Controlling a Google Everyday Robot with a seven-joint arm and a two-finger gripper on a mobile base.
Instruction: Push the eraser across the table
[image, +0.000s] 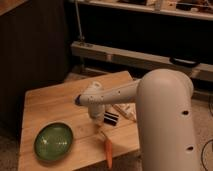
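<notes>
The eraser, a small black block with white stripes, lies on the light-brown wooden table near its right front part. My white arm reaches in from the right over the table. My gripper points down at the tabletop just left of the eraser, close beside it; I cannot tell whether they touch.
A green bowl sits at the table's front left. An orange carrot lies at the front edge, below the eraser. A pale flat object lies right of the eraser, partly under my arm. A metal rail and dark shelving stand behind the table.
</notes>
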